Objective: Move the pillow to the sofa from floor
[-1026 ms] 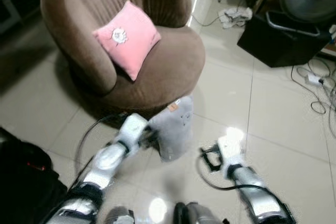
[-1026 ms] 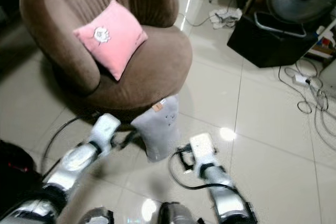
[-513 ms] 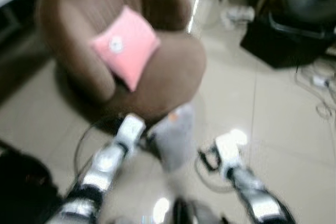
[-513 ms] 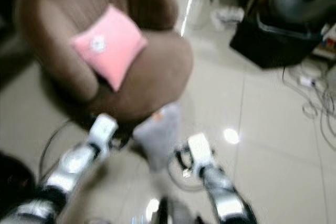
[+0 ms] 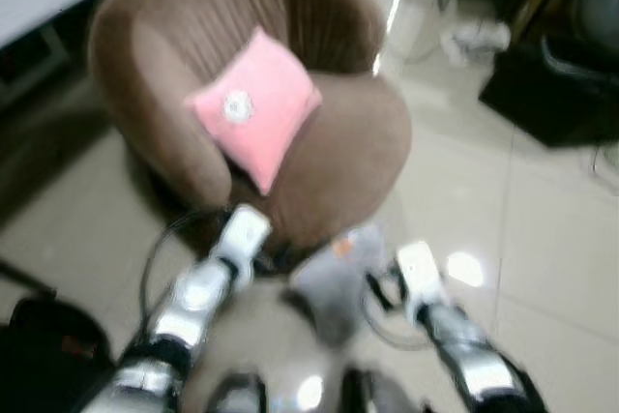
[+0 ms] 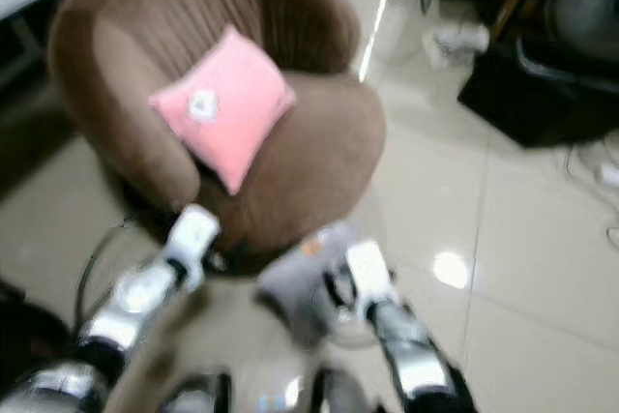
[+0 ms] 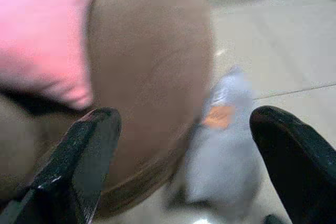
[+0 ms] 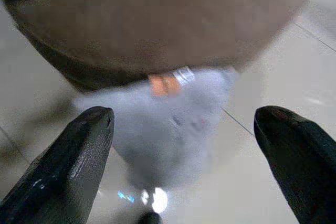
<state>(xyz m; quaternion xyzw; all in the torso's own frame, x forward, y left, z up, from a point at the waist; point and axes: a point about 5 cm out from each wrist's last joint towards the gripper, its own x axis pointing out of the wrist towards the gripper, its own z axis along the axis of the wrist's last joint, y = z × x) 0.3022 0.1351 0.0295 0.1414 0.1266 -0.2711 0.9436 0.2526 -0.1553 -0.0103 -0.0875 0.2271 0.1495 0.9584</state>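
A grey pillow (image 5: 334,278) with an orange tag stands on the tiled floor, leaning against the front of the round brown sofa chair (image 5: 338,152). A pink pillow (image 5: 253,108) lies on the chair's seat. My left gripper (image 7: 184,121) is open just to the left of the grey pillow, low by the chair's base. My right gripper (image 8: 184,118) is open close on the pillow's right side, and the pillow (image 8: 163,124) sits in front of its spread fingers. Neither gripper holds anything. The views are blurred.
A black box (image 5: 551,94) and a heap of white cloth and cables (image 5: 474,36) lie on the floor at the back right. A black bag (image 5: 48,355) sits at the near left. Pale tiles stretch open to the right of the chair.
The whole picture has shifted and blurred, so the camera moved toward the chair. My right gripper now stands nearer the grey pillow's side. The pillow still rests on the floor.
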